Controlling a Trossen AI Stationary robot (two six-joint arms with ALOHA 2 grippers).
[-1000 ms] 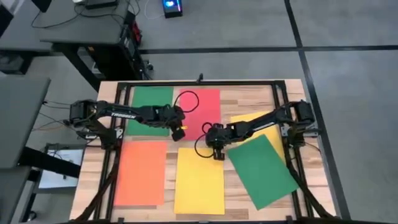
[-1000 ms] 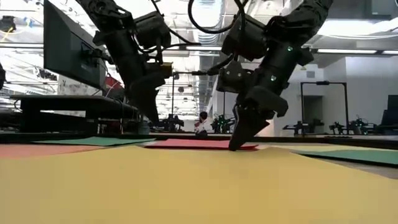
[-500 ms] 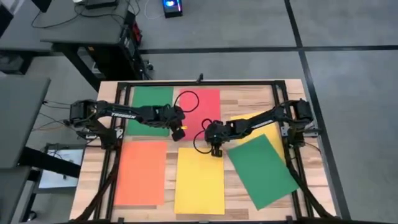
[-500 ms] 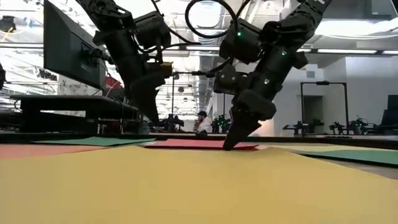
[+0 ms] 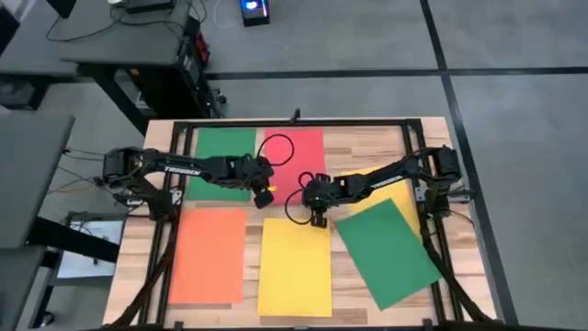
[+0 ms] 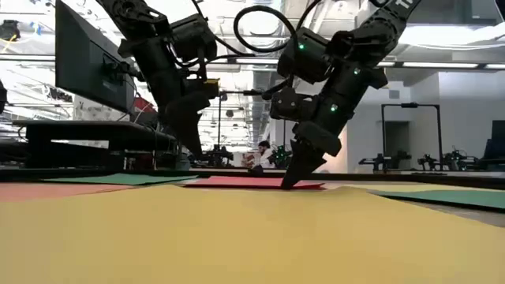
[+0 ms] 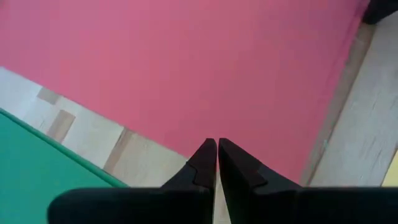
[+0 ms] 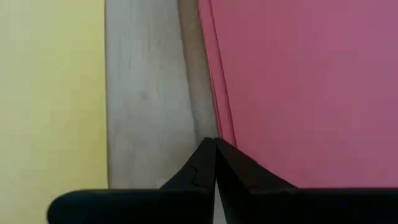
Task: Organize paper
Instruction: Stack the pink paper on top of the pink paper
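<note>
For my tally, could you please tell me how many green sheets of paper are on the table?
2: one green sheet at the far left under the left arm, one tilted green sheet at the near right.

Six paper sheets (image 5: 294, 165) lie on the table (image 5: 432, 129).

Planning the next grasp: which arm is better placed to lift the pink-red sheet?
Probably right. The right gripper, shut, sits low at the pink-red sheet's near corner edge. The left gripper, also shut, hangs beside the sheet's left edge.
</note>
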